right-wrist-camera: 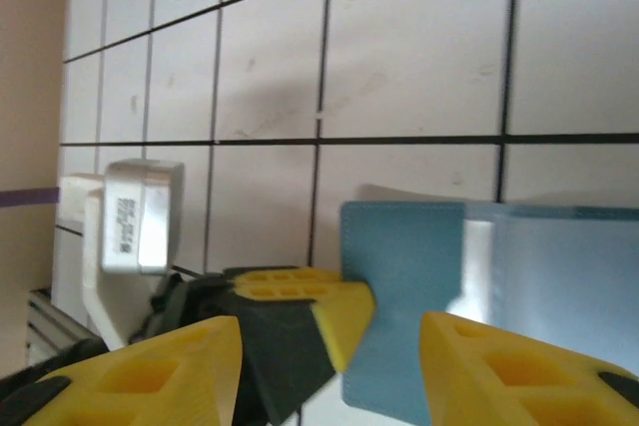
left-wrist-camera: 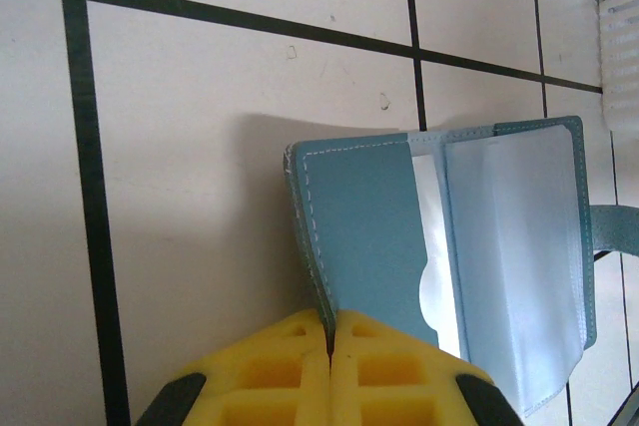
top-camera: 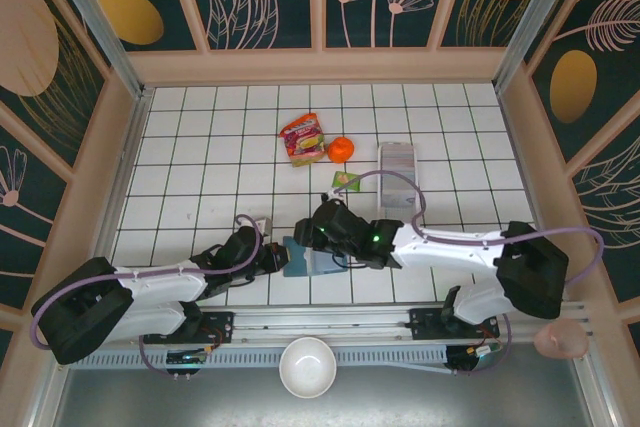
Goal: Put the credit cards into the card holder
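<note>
1. As I judge it, the step in hand is loading. The card holder point(top-camera: 303, 259) is propped open on the tiled surface point(top-camera: 190, 167), near the front edge between my two arms, with its pale inside showing.
2. My left claw point(left-wrist-camera: 329, 324) is closed tight on the edge of the holder's cover flap and holds that flap raised off the rest.
3. My right claw point(right-wrist-camera: 329, 336) hovers right at the holder, about half open. It has hold of nothing, and there is no card between its fingers.
4. The next move, in my judgement, is for the right claw to fetch a card. It then has to slide the card in flat and edge-first under the clear sleeve while the left claw steadies the flap. I cannot pick out any cards. The clear tray point(top-camera: 397, 162) farther back may hold them, but that is too small to tell.
5. I count one card holder, two claws, one clear tray, one orange point(top-camera: 341, 150), one red snack packet point(top-camera: 302, 139), one small green packet point(top-camera: 347, 182), one white bowl point(top-camera: 307, 367) and one pink cup point(top-camera: 560, 340).
</note>
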You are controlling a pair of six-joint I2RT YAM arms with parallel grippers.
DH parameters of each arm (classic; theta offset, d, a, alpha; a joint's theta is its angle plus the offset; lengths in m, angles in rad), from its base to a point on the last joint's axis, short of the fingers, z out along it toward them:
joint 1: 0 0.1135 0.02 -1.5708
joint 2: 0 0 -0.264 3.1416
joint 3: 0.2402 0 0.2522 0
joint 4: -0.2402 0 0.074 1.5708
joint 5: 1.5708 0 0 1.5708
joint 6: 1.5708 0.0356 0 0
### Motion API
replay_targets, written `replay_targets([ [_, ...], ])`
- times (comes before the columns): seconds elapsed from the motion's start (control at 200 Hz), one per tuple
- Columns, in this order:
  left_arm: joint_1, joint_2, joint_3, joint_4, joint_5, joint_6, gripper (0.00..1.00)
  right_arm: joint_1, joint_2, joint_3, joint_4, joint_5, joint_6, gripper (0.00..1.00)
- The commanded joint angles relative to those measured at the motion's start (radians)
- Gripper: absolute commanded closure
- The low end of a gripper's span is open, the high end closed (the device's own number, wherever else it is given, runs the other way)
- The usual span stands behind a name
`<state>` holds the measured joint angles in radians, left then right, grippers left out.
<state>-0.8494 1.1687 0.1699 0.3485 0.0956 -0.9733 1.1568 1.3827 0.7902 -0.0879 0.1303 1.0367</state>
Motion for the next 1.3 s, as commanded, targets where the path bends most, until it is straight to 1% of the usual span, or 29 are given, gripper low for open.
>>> replay_targets([
  [0.0, 0.0, 0.008, -0.02, -0.031, -0.011, 0.001, 1.0, 0.023, -0.044, -0.02, -0.193, 0.064, 0.05, 0.46],
  [0.125, -0.001, 0.006, -0.019, -0.034, -0.009, 0.001, 1.0, 0.045, -0.049, -0.069, -0.212, 0.041, 0.102, 0.44],
  [0.26, 0.0, -0.001, -0.023, -0.034, -0.011, 0.001, 1.0, 0.055, -0.01, -0.085, -0.193, 0.022, 0.115, 0.47],
  [0.405, 0.0, -0.01, -0.023, -0.042, -0.007, 0.001, 1.0, 0.057, 0.032, -0.072, -0.221, 0.04, 0.138, 0.48],
  [0.801, 0.001, -0.032, -0.039, -0.04, -0.009, -0.003, 1.0, 0.058, 0.082, -0.06, -0.177, 0.026, 0.123, 0.49],
  [0.966, 0.0, -0.029, -0.039, -0.038, -0.01, -0.002, 1.0, 0.084, 0.072, -0.023, -0.248, 0.094, 0.125, 0.49],
  [1.101, 0.0, -0.025, -0.039, -0.034, -0.007, -0.002, 1.0, 0.116, 0.047, 0.005, -0.289, 0.147, 0.115, 0.47],
  [1.296, 0.001, -0.02, -0.035, -0.032, -0.007, -0.003, 1.0, 0.121, 0.078, 0.007, -0.299, 0.145, 0.12, 0.47],
])
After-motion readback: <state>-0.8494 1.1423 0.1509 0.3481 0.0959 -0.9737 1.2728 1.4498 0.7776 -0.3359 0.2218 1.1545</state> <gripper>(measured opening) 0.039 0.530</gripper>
